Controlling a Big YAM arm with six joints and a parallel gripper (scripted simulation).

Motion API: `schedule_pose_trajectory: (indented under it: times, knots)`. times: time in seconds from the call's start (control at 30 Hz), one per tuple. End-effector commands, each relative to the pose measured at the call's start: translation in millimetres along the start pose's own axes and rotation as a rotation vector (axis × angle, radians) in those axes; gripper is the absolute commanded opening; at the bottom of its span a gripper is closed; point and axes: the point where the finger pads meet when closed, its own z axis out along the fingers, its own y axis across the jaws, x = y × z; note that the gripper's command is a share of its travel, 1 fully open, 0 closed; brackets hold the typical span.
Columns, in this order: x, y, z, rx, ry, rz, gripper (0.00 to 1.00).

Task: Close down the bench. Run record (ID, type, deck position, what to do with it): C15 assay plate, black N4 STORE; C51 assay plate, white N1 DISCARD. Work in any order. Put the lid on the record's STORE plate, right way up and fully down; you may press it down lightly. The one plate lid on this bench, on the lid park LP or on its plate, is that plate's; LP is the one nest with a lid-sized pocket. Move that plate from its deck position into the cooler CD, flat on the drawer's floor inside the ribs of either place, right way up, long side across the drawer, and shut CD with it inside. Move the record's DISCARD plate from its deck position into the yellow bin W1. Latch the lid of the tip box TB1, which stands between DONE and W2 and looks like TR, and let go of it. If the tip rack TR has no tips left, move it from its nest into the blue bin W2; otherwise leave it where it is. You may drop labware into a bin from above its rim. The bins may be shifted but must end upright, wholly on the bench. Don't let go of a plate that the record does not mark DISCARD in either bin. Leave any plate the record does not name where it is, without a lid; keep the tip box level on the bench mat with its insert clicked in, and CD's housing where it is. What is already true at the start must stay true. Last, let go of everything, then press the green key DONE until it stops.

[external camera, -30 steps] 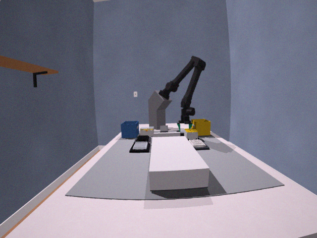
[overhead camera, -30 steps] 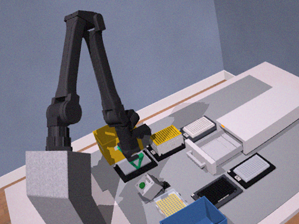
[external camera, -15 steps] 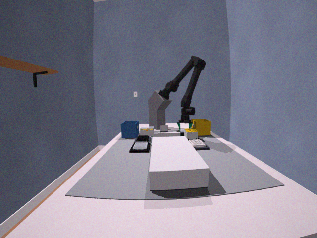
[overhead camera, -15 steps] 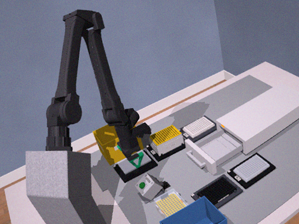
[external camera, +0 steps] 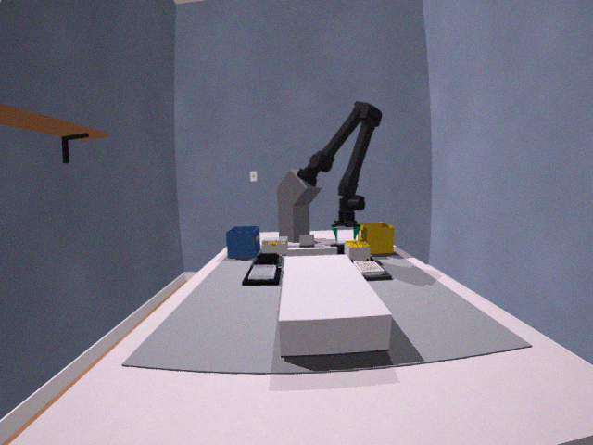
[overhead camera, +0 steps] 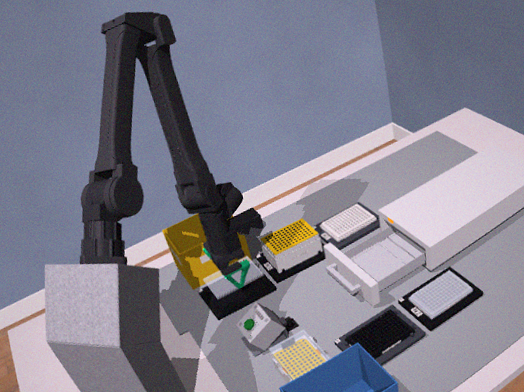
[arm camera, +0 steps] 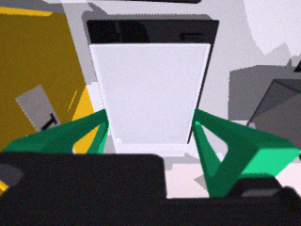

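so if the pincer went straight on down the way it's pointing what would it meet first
The pincer points down, shut on the flat white lid. Straight below lies the black nest, so the lid would likely press into that first; the gap between them is unclear.

The top view looks down at a slant from high beside the bench, taking in the arm (overhead camera: 176, 125) and the whole mat (overhead camera: 502, 277). The exterior view sits low at the far bench end, facing back along it toward the arm (external camera: 357, 153). The wrist view looks straight down, very near, and shares the yellow bin (arm camera: 28, 71) with both.
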Motion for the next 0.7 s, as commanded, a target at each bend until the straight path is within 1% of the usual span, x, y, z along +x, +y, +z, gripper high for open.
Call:
schedule_pose_trajectory:
  times: [0.0,0.03,0.07,0.1,0.17,0.53,0.67]
  knots:
    - [3,-9,-9.6,0.015,0.003,0.005,0.00]
    - [3,-9,-9.6,0.015,0.003,0.005,0.00]
    - [9,-8,-7.6,0.017,0.018,0.004,0.00]
    - [5,-6,-11.6,0.011,0.008,0.001,0.00]
    - [2,-8,-14.8,0.014,0.003,0.004,0.00]
    - [2,-8,-28.9,0.013,0.001,0.003,0.00]
    - [2,-7,-31.3,0.012,0.002,0.004,0.00]
